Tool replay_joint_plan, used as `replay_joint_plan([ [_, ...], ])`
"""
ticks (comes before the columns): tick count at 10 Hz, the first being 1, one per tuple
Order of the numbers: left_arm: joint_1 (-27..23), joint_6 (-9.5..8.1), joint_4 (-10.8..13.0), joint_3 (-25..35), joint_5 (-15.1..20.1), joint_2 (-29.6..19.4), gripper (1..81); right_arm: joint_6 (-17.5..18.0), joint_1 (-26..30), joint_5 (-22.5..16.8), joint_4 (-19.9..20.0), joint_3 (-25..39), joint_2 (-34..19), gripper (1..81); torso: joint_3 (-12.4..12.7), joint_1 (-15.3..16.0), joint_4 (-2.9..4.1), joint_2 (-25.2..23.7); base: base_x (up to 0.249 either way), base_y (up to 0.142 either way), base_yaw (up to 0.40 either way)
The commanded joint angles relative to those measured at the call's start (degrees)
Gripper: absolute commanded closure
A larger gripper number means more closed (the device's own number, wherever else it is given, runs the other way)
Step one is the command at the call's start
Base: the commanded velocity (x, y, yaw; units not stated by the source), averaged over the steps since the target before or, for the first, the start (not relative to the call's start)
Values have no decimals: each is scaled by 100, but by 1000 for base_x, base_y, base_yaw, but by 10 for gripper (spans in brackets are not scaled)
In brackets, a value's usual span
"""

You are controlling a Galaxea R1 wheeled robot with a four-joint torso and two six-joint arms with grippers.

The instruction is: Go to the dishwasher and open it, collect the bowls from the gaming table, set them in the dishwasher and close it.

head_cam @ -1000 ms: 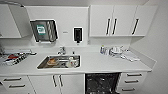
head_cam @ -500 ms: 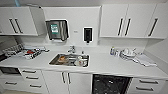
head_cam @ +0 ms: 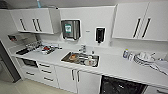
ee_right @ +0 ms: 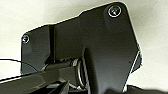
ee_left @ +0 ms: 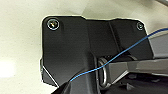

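Where counter (head_cam: 112,65) meets sink (head_cam: 80,59) | dishwasher (head_cam: 120,87) dark below | claw states: cannot tell

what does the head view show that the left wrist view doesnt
Head view: a kitchen counter with a sink holding dishes, stacked plates, white wall cabinets, and the dishwasher, dark under the counter. Left wrist view: the robot's own dark plate, a blue wire and a pale surface behind. Shared: nothing I can match between them.
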Motion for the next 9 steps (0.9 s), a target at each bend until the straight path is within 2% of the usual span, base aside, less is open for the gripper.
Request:
replay_joint_plan([
  [1,-184,28,51,20,279,-42,10,-11,255,-307,19,31,19,10,0,0,0,0,0,0,354],
  [9,-193,37,69,20,279,-15,10,7,273,-307,37,-4,1,10,0,2,0,2,0,0,355],
])
